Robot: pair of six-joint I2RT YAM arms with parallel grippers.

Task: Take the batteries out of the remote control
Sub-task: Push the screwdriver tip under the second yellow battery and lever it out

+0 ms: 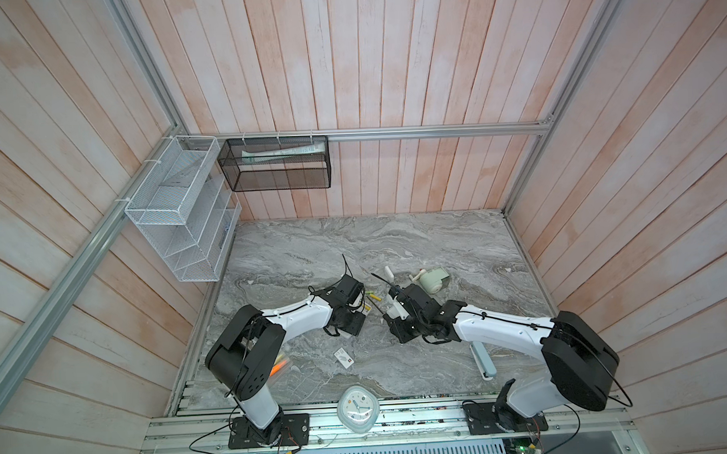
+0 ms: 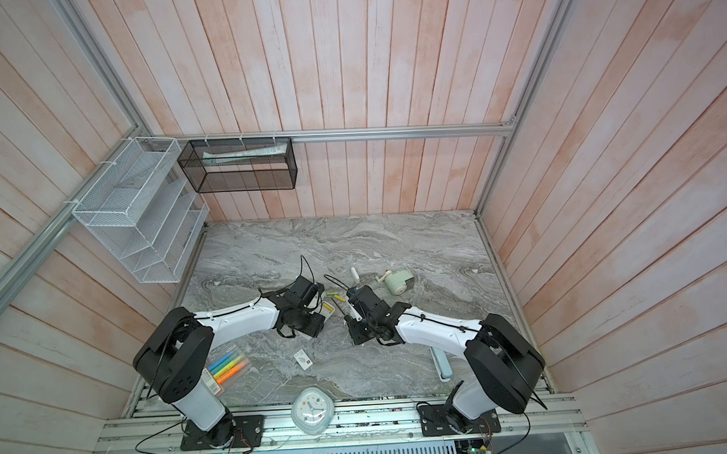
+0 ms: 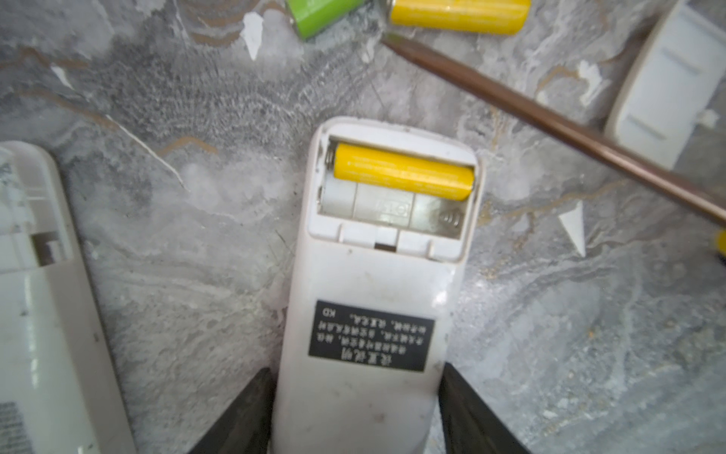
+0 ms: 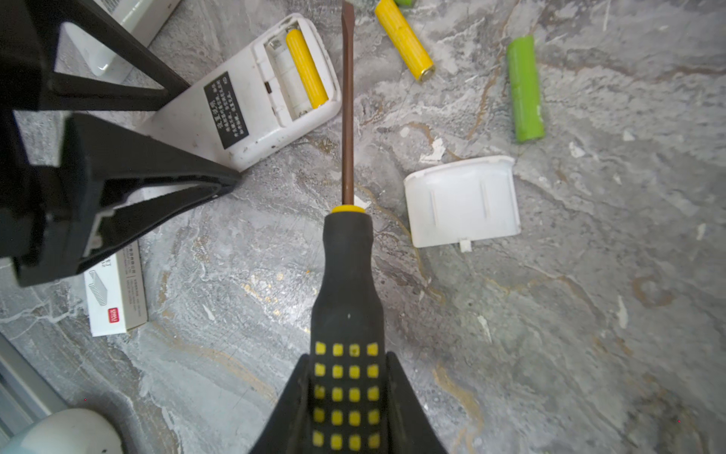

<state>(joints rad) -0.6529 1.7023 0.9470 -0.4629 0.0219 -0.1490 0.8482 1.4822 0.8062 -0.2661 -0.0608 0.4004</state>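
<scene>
Between left jaws, pinched: remote control (image 3: 369,314), bay open; right jaws clamp screwdriver (image 4: 347,298) handle, tip beside the remote. Inside the bay: one yellow battery (image 3: 404,171); loose batteries (image 4: 404,39) on bench (image 4: 550,334) beyond the remote. Judged step: prying this cell; next, tip under its end.

Overhead stereo pair, close wrist views, apparently sharing one remote (image 3: 369,283)

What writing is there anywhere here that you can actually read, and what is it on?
"KD", at a corner of the black label on the remote control.
Rest of that label: rows of Chinese characters, too blurred to read.
Small white box: red logo and print, too small.
Clock: dial figures too small.
</scene>
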